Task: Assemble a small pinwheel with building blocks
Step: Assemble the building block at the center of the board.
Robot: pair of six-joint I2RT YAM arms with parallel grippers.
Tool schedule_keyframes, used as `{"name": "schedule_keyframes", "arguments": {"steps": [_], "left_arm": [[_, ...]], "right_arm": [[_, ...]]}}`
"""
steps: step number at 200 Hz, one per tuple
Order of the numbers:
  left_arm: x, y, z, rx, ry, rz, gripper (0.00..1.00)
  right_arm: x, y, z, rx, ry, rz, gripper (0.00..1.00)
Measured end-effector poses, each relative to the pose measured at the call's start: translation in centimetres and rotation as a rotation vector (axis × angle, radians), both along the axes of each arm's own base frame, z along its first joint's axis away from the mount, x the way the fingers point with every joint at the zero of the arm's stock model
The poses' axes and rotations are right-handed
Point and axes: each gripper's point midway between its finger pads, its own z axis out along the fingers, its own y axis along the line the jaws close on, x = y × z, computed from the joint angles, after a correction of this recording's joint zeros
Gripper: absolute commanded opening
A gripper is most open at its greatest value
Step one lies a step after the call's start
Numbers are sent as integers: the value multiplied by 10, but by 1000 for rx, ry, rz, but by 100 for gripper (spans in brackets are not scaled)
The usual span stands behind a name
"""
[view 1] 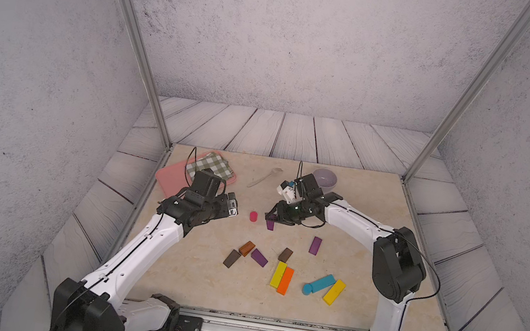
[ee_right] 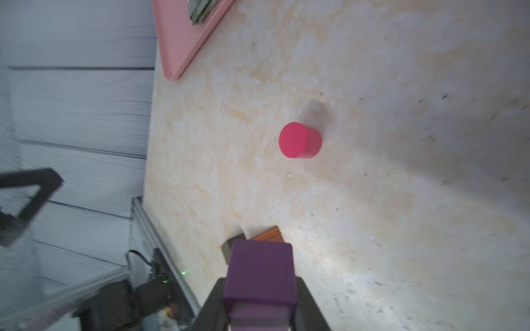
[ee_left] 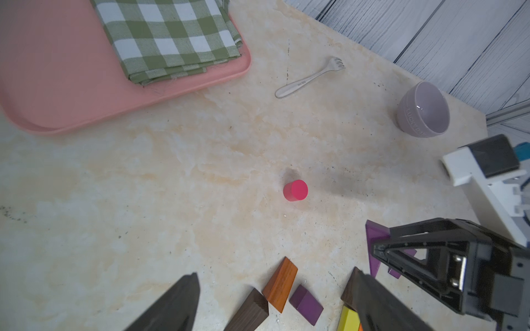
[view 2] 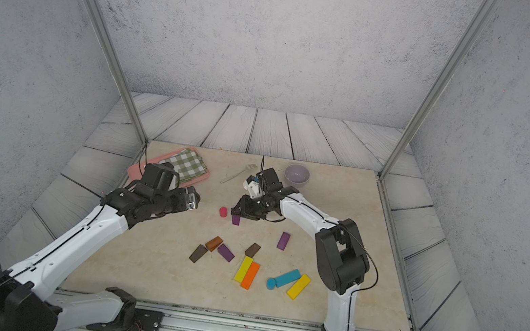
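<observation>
Barely begun: pink cylinder standing alone, right gripper pinching a purple wedge beside it, left gripper spread, other blocks unplaced.

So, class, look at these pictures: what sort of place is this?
Probably a robot lab test cell: a left arm and right arm mounted on a metal rail, aluminium frame posts, and a marble-look tabletop scattered with building blocks.

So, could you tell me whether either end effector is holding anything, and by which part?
The right end effector pinches a purple wedge across its side faces; the left end effector is empty.
</observation>
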Motion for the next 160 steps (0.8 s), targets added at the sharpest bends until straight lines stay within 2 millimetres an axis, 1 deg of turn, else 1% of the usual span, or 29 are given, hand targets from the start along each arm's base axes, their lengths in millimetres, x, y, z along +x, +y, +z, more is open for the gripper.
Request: {"name": "schedule_keyframes", "arguments": {"steps": [15,29,56,70,86,101,125,144,160], "left_arm": [[-4,-8,1,-8,-13,-20,83],[-7,-18,0,-13,-11,-65,74],[-11,-37,-1,-27,-13,-178,72],[-16,-46,-1,-28,-14,-213,64],[-21,-56,-4,-29,-1,-239,65],[-25,-68,-12,-21,20,-258,65],[-29,-86,-33,14,77,-295,64],[-27,-90,-50,41,121,-294,61],[-22,-92,-58,51,140,-288,56]], "right_arm": [[-2,9,3,81,74,-37,14],[-4,16,10,147,130,-51,14],[-4,25,26,229,176,-51,14],[-4,27,29,245,185,-54,14],[-2,28,32,255,187,-64,14],[1,29,31,258,183,-79,14],[2,28,27,256,185,-96,14],[3,27,25,255,181,-105,14],[3,26,22,254,186,-111,14]]}}
